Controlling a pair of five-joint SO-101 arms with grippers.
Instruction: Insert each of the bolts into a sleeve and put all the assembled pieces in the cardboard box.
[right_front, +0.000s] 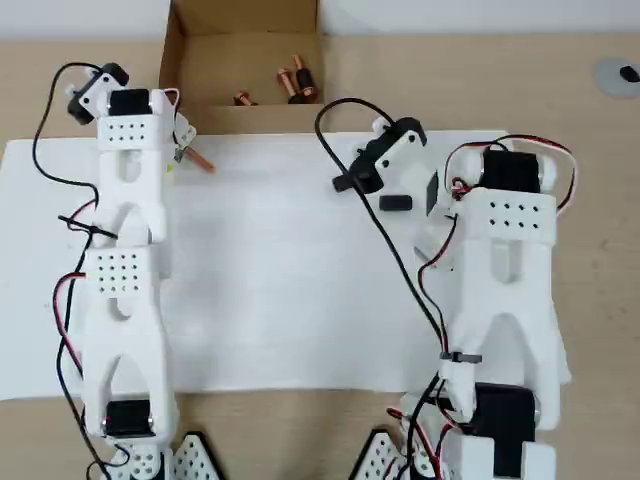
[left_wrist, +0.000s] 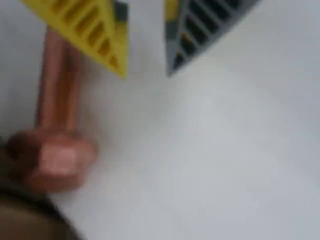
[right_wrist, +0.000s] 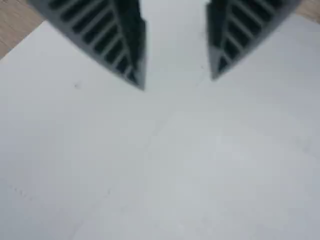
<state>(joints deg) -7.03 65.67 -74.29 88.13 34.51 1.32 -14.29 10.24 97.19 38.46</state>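
Observation:
A copper bolt (right_front: 203, 160) lies on the white sheet (right_front: 280, 280), just in front of the cardboard box (right_front: 245, 118). My left gripper (right_front: 183, 147) hovers right beside it. In the left wrist view the gripper (left_wrist: 146, 74) is open, and the bolt (left_wrist: 57, 125) lies outside the yellow finger (left_wrist: 95, 35) rather than between the two. Its hexagonal head points toward the camera. My right gripper (right_front: 368, 190) is over the sheet's right part, and its own view shows it (right_wrist: 177, 80) open over bare sheet. Copper pieces (right_front: 297, 82) lie inside the box.
The white sheet covers most of the wooden table (right_front: 600, 130). A small grey disc (right_front: 615, 75) sits at the far right corner. Black and red cables (right_front: 400, 260) trail along both arms. The sheet's middle, between the arms, is bare.

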